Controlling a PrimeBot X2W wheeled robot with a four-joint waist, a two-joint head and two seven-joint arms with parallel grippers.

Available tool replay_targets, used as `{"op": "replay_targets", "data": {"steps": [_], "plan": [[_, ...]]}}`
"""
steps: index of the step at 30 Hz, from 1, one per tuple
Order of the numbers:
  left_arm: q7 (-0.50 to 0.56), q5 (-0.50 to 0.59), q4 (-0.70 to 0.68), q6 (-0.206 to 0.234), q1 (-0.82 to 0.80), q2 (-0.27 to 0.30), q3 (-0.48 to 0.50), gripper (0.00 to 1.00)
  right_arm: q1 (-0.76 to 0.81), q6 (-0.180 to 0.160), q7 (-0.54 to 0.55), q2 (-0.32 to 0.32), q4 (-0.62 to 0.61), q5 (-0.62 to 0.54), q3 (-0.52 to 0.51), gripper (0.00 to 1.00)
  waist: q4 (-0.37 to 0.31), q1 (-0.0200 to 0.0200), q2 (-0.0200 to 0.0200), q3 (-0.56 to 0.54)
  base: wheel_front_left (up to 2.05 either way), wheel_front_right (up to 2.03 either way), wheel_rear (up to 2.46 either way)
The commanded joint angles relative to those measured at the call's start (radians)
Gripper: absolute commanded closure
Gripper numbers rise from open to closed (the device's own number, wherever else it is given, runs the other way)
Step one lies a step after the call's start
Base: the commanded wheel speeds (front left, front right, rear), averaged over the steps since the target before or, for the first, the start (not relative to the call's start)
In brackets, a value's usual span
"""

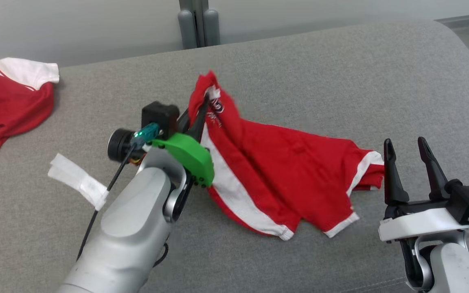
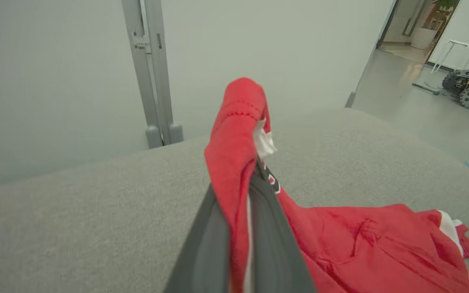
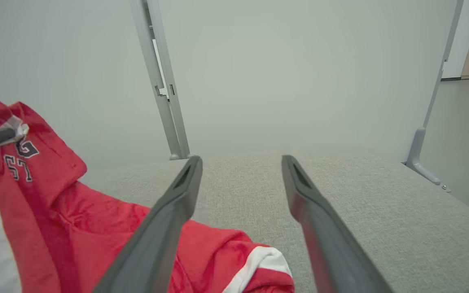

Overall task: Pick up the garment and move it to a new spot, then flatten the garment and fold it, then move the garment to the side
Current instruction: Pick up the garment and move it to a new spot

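On the red garment [image 3: 55, 211] I read a dark, white-edged G and, just under it, what looks like 57; nothing else is legible.

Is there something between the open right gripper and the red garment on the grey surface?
Nothing visible does. The right gripper stands open just to the right of the garment, close beside its edge.

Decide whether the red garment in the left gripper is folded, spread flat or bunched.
Bunched: the red garment hangs crumpled from the shut left gripper, one end lifted, the rest creased on the grey surface.
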Motion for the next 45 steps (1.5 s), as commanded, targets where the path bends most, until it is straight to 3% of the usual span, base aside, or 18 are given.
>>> {"op": "replay_targets", "data": {"steps": [1, 9, 18, 19, 20, 22, 40, 45], "plan": [[-0.022, -0.004, 0.048, 0.018, 0.015, 0.006, 0.014, 1.00, -0.017, 0.000, -0.003, -0.003, -0.003, 0.009, -0.004, 0.00, -0.027, 0.0001, 0.0000, 0.059, 0.00, 0.00, 0.00], [-0.083, -0.047, 0.230, 0.083, 0.054, 0.038, 0.134, 1.00, -0.038, 0.000, -0.003, -0.003, 0.001, -0.001, -0.023, 0.00, -0.016, 0.0001, 0.0000, 0.100, 0.00, 0.00, 0.00], [-0.085, -0.022, 0.187, 0.088, 0.121, 0.049, 0.274, 1.00, -0.053, 0.000, -0.003, -0.003, 0.005, -0.003, -0.007, 0.00, 0.009, 0.0001, 0.0000, 0.110, 0.00, 0.00, 0.00], [-0.085, -0.017, 0.179, 0.084, 0.128, 0.047, 0.286, 0.93, -0.053, 0.000, -0.003, -0.003, 0.006, -0.003, -0.006, 0.00, 0.010, 0.0001, 0.0000, 0.110, 0.00, 0.00, 0.00], [-0.085, -0.010, 0.172, 0.080, 0.137, 0.045, 0.296, 0.70, -0.053, 0.000, -0.003, -0.003, 0.007, -0.003, -0.005, 0.00, 0.011, 0.0001, 0.0000, 0.109, 0.00, 0.00, 0.00], [-0.085, 0.001, 0.149, 0.066, 0.159, 0.037, 0.323, 0.00, -0.052, 0.000, -0.003, -0.003, 0.009, -0.005, -0.004, 0.00, 0.015, 0.0001, 0.0000, 0.105, 0.00, 0.00, 0.00], [-0.084, 0.240, -0.204, -0.055, 0.420, 0.004, 0.509, 0.00, -0.001, 0.000, -0.003, -0.003, 0.028, -0.034, 0.027, 0.00, 0.072, 0.0001, 0.0000, -0.012, 0.00, 0.00, 0.00], [-0.084, 0.275, -0.279, -0.060, 0.529, -0.007, 0.548, 0.00, 0.028, 0.000, -0.003, -0.003, 0.035, -0.024, 0.060, 0.00, 0.079, 0.0001, 0.0000, -0.049, 0.00, 0.00, 0.00]]}}
